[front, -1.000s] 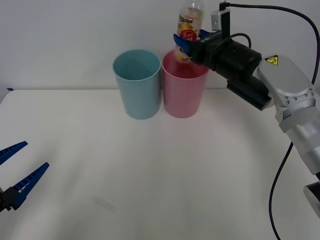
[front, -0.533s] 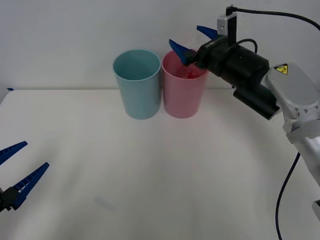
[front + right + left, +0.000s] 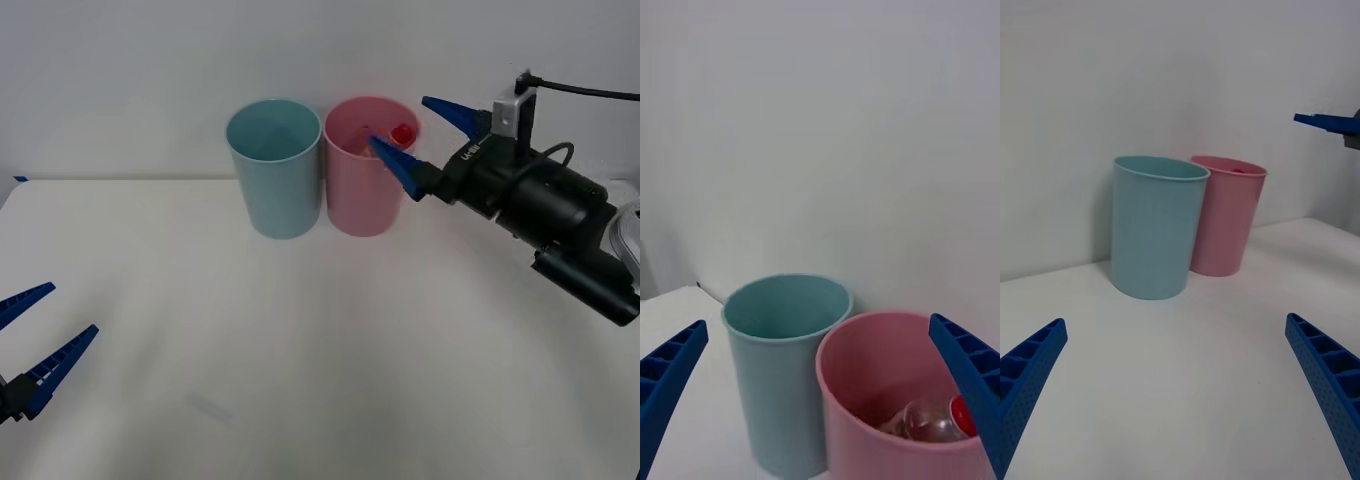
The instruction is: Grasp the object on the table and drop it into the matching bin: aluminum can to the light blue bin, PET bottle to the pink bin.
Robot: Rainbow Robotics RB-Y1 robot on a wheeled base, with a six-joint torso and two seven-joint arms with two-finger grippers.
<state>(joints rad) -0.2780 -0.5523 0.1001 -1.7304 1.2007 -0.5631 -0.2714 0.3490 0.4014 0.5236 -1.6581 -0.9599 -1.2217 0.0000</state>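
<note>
The PET bottle (image 3: 929, 421), clear with a red cap (image 3: 403, 133), lies inside the pink bin (image 3: 365, 190), resting against its inner wall. The light blue bin (image 3: 275, 180) stands right beside the pink one on its left, at the back of the white table (image 3: 300, 350). My right gripper (image 3: 420, 135) hangs open just to the right of the pink bin's rim, with nothing between its fingers. My left gripper (image 3: 40, 335) waits open well above the table at its left side, far from both bins.
A plain white wall rises directly behind the two bins. The right arm's black wrist (image 3: 550, 215) and its cable stretch over the table's right side. The broad white tabletop lies in front of the bins.
A second ago my right gripper held the bottle above the pink bin. It opened, the bottle fell in, and the arm has drawn back to the right. The left arm is still.
</note>
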